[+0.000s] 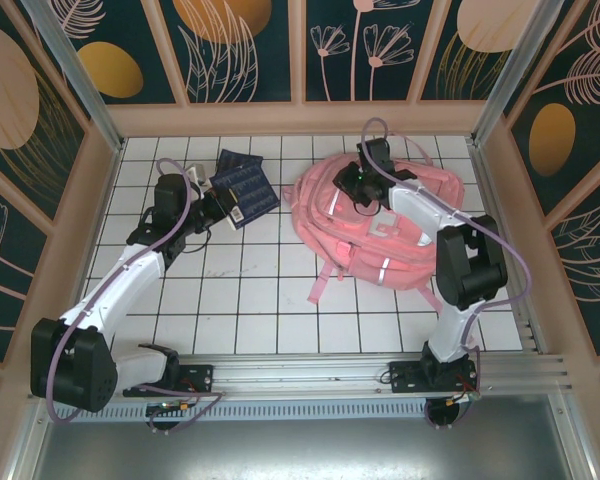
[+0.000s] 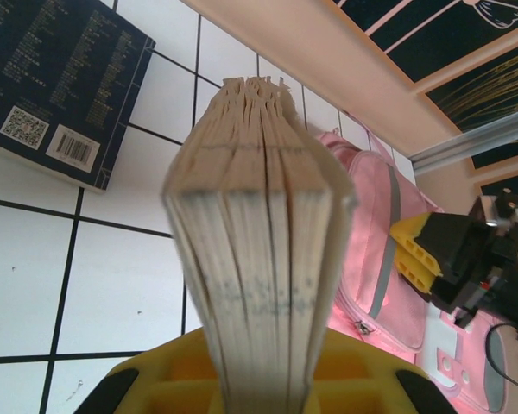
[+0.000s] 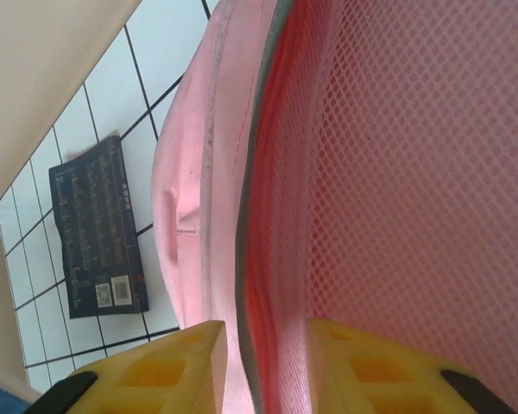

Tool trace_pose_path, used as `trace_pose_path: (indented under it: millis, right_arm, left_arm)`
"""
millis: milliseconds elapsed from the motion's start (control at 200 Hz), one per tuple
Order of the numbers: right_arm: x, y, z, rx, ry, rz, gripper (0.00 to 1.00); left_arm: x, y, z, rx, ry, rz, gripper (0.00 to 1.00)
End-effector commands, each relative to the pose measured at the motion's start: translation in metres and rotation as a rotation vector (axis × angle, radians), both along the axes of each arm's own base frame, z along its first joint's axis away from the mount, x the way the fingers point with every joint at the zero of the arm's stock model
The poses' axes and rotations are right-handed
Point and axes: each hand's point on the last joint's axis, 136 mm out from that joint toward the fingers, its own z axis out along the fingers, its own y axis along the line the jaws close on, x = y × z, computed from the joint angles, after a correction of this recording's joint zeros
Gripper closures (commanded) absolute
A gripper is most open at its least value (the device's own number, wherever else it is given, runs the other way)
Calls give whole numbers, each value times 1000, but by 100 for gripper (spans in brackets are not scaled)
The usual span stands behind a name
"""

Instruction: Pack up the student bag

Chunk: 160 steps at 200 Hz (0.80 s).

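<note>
The right gripper (image 3: 266, 345) has its yellow fingers either side of the rim of the student bag (image 3: 203, 172). The pink fabric and grey zip trim fill the gap between them, so I judge it to be closing on the rim. Pink mesh lining shows just inside, which suggests the mouth is parted. From above, this gripper (image 1: 363, 180) sits on the bag's far-left edge.

The left gripper (image 2: 259, 384) is pressed together on a book (image 2: 259, 241), clamped at its page-edge side. The fanned page edges point back toward the wrist. From above, the gripper (image 1: 223, 205) and its dark blue book (image 1: 250, 190) hang over the far half of the table (image 1: 240, 300), left of centre and apart from the bag.

The student bag (image 1: 325, 215) lies flat across the far right part of the table, one strap trailing toward the near edge. A second book (image 1: 236, 160), also dark blue, lies flat near the table's far edge, just beyond the held one. The right wrist view shows it (image 3: 99, 233) back cover up, with a barcode visible.

Packing looks barely begun — the bag is open and one book is lifted, but I see nothing inside the bag yet. What remains, by my reading, is to carry the held book to the opening, slide it in, then fetch the second book. Closing the zip may follow.
</note>
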Motion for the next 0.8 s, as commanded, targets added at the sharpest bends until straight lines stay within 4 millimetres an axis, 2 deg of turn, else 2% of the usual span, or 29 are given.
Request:
trace_pose_path:
  millis: [0,70,295,435,606,706,756,796]
  right_arm:
    - [12,10,6,14,-18,55,78]
    - [15,15,5,16,-21,78,84]
    - [16,8,8,-37,-36,81,86]
    - [18,10,-4,-44,-4,97,85]
    - [21,22,-14,-27,12,149,86]
    - [19,36,-6,4,-13,229,93]
    - [16,41,6,9,-45,275,100]
    - [13,42,17,2,-70,305,100]
  left_arm:
    - [6,-5,14,-30,-65,-26,100]
    - [6,-5,12,-35,-60,-30,100]
    - [6,-7,11,-40,-58,-39,100]
    - [7,-9,11,-46,-56,-48,100]
    - [6,-8,13,-41,-63,-53,100]
    - [6,-6,15,-35,-70,-49,100]
    - [6,-6,16,-32,-69,-50,100]
    - [6,-5,17,-27,-70,-50,100]
